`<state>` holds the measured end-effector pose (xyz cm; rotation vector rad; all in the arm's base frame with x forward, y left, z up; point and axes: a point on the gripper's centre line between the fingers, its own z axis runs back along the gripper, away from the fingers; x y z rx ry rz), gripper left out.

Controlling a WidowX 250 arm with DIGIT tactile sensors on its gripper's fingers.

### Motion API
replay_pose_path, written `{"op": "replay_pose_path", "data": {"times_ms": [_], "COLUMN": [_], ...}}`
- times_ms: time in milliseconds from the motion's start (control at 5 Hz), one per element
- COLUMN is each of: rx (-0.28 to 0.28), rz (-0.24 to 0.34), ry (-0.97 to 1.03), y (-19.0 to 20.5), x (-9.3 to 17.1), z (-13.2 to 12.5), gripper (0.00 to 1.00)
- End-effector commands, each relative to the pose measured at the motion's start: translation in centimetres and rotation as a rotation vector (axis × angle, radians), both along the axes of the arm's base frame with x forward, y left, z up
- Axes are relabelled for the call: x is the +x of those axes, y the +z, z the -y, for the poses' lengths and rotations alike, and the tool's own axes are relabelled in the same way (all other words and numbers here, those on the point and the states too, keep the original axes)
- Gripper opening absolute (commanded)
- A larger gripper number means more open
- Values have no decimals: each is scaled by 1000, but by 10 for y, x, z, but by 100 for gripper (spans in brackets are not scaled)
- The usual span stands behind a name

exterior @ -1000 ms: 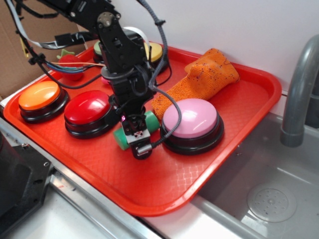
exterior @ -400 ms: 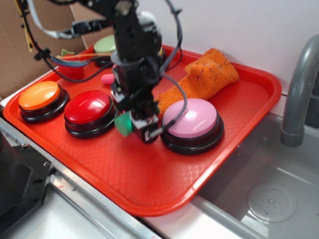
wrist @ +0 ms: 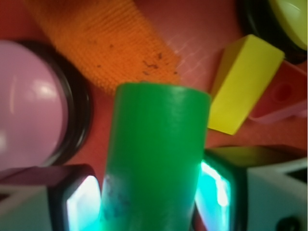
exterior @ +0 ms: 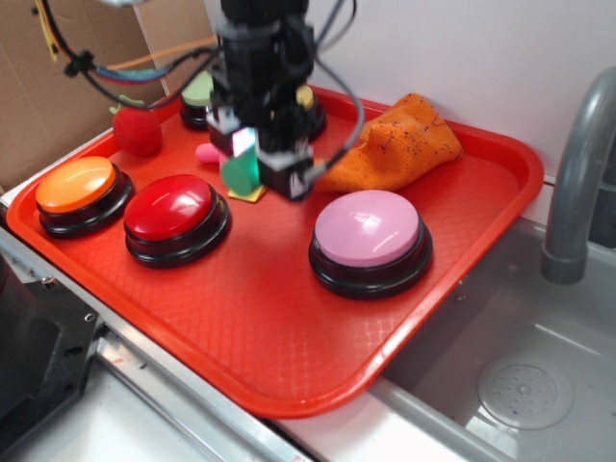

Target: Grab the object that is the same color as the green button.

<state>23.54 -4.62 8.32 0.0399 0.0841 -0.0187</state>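
Gripper (exterior: 252, 166) clamped on green cylinder (wrist: 154, 159), held raised above red tray (exterior: 289, 327), near yellow wedge (wrist: 243, 84). On tray: pink button (exterior: 370, 236), red button (exterior: 176, 217), orange button (exterior: 81, 192), orange cloth (exterior: 399, 144), red strawberry toy (exterior: 137, 130). Green button (exterior: 198, 96) at back edge, partly hidden behind arm.

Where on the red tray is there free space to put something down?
Bare tray runs along the near edge, in front of the red button and pink button, and right of the orange cloth. The far left corner is crowded around the green button, behind the pincer holding the green cylinder.
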Motion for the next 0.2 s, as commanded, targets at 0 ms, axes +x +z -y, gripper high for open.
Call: {"op": "replay_pose_path", "data": {"times_ms": [0], "rx": [30], "rz": [48], "ry": [104], "y": [44], "x": [32], "z": [-26], "gripper": [0]}}
